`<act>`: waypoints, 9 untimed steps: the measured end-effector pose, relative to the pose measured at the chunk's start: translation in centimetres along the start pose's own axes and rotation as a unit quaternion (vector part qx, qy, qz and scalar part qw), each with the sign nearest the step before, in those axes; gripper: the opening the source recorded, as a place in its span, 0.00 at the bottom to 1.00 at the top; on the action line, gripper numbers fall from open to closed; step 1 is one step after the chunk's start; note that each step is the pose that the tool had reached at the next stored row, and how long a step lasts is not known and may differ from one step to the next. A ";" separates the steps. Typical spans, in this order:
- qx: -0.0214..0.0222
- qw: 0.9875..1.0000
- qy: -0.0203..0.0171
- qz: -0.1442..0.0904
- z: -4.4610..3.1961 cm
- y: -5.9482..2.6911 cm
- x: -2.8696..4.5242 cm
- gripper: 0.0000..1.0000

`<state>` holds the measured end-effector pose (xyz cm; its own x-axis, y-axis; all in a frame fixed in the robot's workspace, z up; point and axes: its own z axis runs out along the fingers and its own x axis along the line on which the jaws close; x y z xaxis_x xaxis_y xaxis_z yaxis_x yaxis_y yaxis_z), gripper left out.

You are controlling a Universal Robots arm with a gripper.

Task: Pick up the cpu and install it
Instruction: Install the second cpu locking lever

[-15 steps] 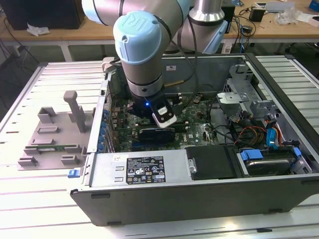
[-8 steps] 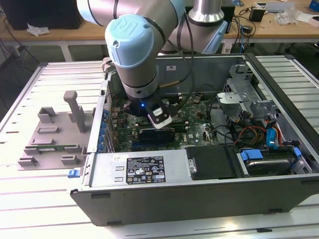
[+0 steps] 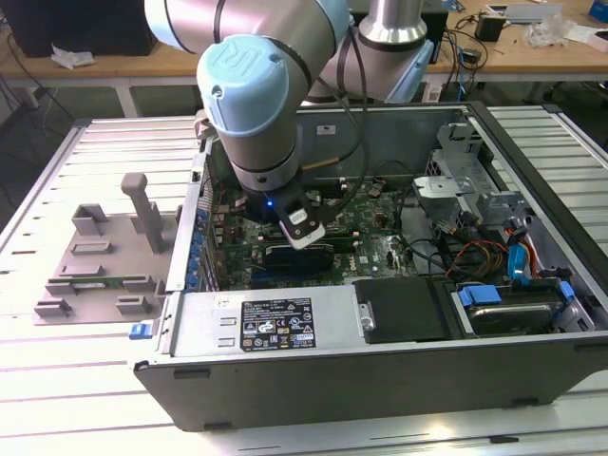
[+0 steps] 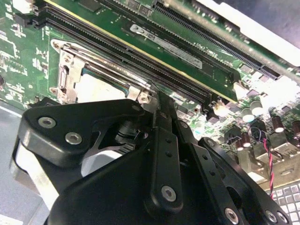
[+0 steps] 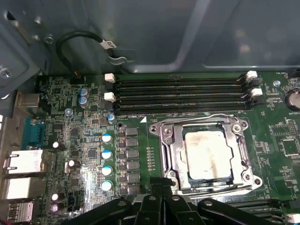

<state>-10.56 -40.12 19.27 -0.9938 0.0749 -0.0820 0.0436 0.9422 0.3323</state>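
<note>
The arm reached down into the open computer case (image 3: 532,370), its gripper (image 3: 306,231) low over the green board (image 5: 84,140). The cpu (image 5: 207,154) lay flat inside the metal-framed socket (image 5: 168,145), its silver top smudged, with the frame's bars around its edges. In the first wrist view the gripper's (image 5: 161,183) black fingers came together to a narrow point just at the socket's edge, closed with nothing between them. In the second wrist view the gripper (image 4: 161,101) stood right beside the socket (image 4: 70,79). Long black memory slots (image 5: 183,91) ran close along one side of the socket, a row of small round capacitors (image 5: 107,161) along another. A black cable (image 5: 79,40) looped by the case wall. Outside the case, a grey holder tray (image 3: 95,256) sat on the table (image 3: 57,399).
</note>
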 end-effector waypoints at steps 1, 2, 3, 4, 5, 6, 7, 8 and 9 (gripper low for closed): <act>0.000 1.000 0.000 0.000 0.02 0.00 0.01 0.11; 0.000 1.000 0.000 0.001 0.02 0.00 0.01 0.11; 0.000 1.000 0.000 0.001 0.02 0.00 0.01 0.11; 0.000 1.000 0.000 0.001 0.02 0.00 0.02 0.11; 0.000 1.000 0.000 0.001 -0.02 0.01 0.02 0.11; 0.000 1.000 -0.001 0.001 -0.15 0.06 0.00 0.11; 0.000 1.000 -0.001 0.001 -0.31 0.11 -0.01 0.11; 0.001 1.000 -0.001 0.001 -0.61 0.22 -0.04 0.11; 0.002 1.000 -0.001 0.002 -0.92 0.33 -0.06 0.11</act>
<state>-10.58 -40.11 20.25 -0.9935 0.0784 -0.0823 0.0471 0.9429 0.3296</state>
